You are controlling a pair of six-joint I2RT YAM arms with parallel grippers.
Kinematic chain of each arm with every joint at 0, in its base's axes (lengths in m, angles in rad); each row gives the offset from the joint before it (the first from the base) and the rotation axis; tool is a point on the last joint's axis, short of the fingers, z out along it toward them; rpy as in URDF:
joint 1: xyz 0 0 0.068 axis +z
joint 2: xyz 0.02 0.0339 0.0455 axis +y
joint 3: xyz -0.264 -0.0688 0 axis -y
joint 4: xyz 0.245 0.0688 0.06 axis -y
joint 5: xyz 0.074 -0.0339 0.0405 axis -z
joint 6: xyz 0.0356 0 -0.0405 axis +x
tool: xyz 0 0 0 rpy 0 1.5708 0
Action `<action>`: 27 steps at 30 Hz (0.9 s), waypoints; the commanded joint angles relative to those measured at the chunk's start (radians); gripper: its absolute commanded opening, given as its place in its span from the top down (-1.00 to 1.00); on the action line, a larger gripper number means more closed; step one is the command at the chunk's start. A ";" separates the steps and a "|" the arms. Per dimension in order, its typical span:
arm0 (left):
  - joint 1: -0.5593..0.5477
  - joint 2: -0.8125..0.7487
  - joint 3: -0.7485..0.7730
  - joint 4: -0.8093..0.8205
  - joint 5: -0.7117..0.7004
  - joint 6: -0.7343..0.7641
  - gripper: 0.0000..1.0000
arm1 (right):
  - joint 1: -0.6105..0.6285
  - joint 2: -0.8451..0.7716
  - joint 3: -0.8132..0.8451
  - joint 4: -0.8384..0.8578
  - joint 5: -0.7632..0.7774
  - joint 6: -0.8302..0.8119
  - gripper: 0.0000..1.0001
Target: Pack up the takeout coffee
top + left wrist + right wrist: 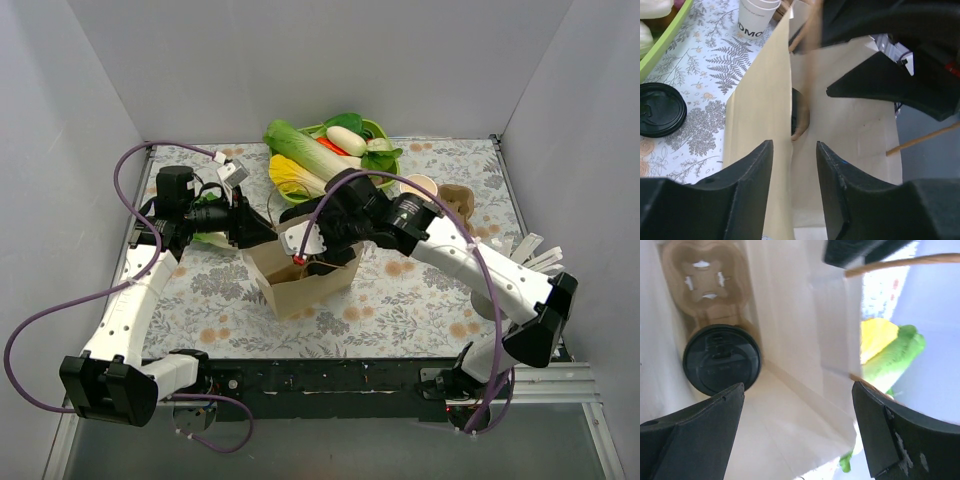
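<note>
The takeout coffee point(721, 359), a cup with a round black lid, stands inside the brown paper bag point(300, 283), next to a cardboard cup carrier point(705, 280) that is also in the bag. My right gripper point(797, 425) is open and empty above the bag's mouth, its fingers spread wide with the lid just beyond the left one. My left gripper point(794, 165) is narrowly open, and its fingers straddle the bag's upright wall point(765, 100). A sliver of the black lid point(801, 116) shows past that wall. The coffee is hidden in the top view.
A loose black lid point(660, 109) lies behind the bag. A stack of lidless paper cups point(418, 187) and a cardboard carrier point(456, 200) stand at the back right. A green basket of vegetables point(340, 150) is at the back. White sticks point(532, 255) lie at the right.
</note>
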 commanded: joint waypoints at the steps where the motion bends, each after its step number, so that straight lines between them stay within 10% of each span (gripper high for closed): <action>1: -0.003 -0.019 -0.011 -0.008 0.091 -0.003 0.29 | -0.002 -0.093 -0.052 0.180 0.086 0.028 -0.90; 10: -0.021 -0.045 -0.038 -0.012 0.151 0.041 0.99 | -0.004 -0.332 -0.343 0.686 0.380 0.034 -0.93; 27: -0.330 -0.150 -0.143 0.045 0.002 0.083 1.00 | -0.179 -0.415 -0.411 0.801 0.617 0.182 -0.83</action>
